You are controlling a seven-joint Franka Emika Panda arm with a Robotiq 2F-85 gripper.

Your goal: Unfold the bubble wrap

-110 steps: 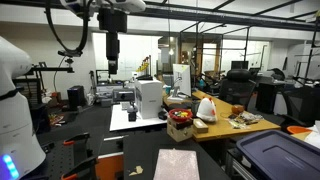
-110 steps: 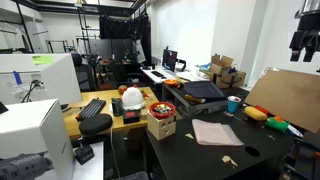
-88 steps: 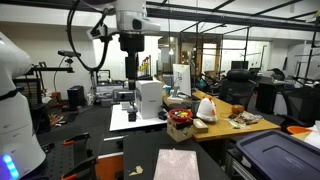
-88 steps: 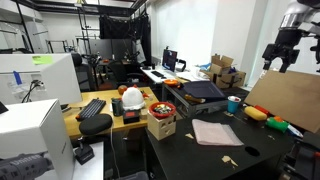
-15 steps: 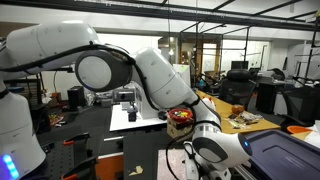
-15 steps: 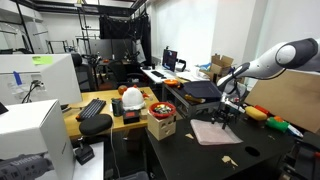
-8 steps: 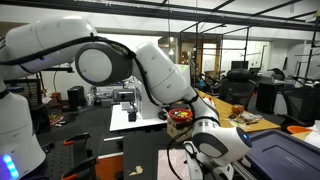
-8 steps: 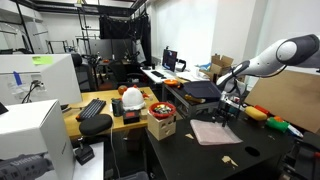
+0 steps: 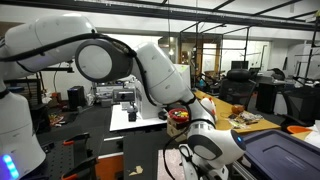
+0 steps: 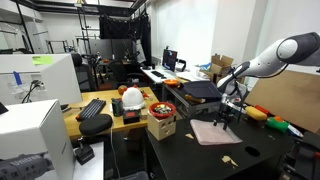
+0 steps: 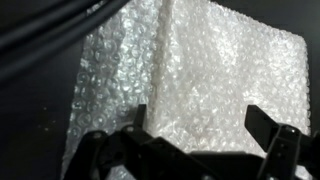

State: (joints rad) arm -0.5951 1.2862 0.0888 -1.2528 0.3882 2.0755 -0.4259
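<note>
The bubble wrap [image 11: 190, 80] is a pale, bumpy, translucent sheet, folded, lying flat on the dark table. It fills most of the wrist view. In an exterior view it is a pale rectangle [image 10: 212, 133] on the black table; in another exterior view only its left edge [image 9: 166, 163] shows beside the arm. My gripper [image 11: 200, 130] is open, its two dark fingers spread just above the wrap's near part. In an exterior view the gripper [image 10: 226, 120] hangs over the wrap's far right corner. Nothing is held.
A cardboard sheet [image 10: 288, 100] leans behind the wrap. A small wooden box with a red bowl of small items on top stands at the table's left edge, toy food [image 10: 258, 113] lies to the right. A dark bin [image 9: 282, 155] stands close to the arm.
The gripper has come down from high above to just over the bubble wrap; in the last second it moved only slightly. The wrap has not moved.
</note>
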